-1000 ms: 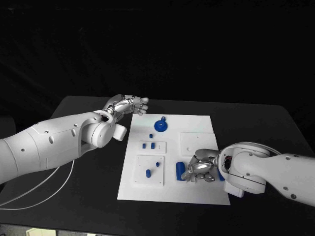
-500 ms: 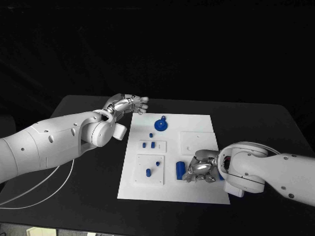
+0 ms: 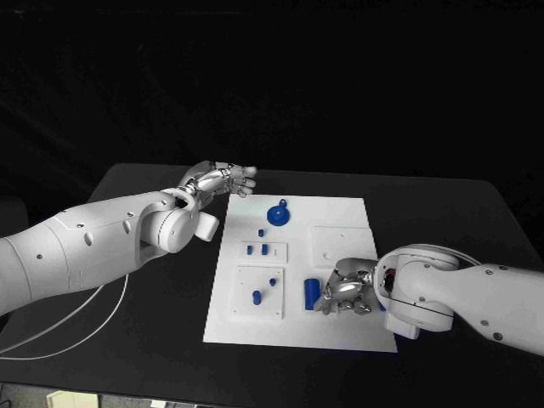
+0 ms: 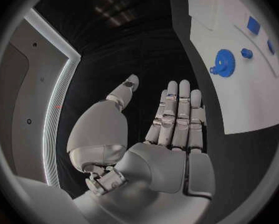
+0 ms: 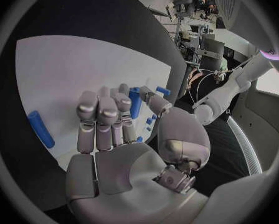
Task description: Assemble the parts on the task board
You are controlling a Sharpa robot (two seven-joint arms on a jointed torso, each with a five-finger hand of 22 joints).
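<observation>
We see the right hand (image 3: 347, 293) low over the task board (image 3: 346, 217) near its near-right corner, fingers curled beside a blue cylinder (image 3: 310, 293); whether it holds anything we cannot tell. The left hand (image 3: 221, 180) hovers off the board's far-left corner, fingers straight, holding nothing. A blue gear (image 3: 277, 217) lies near the far edge.
</observation>
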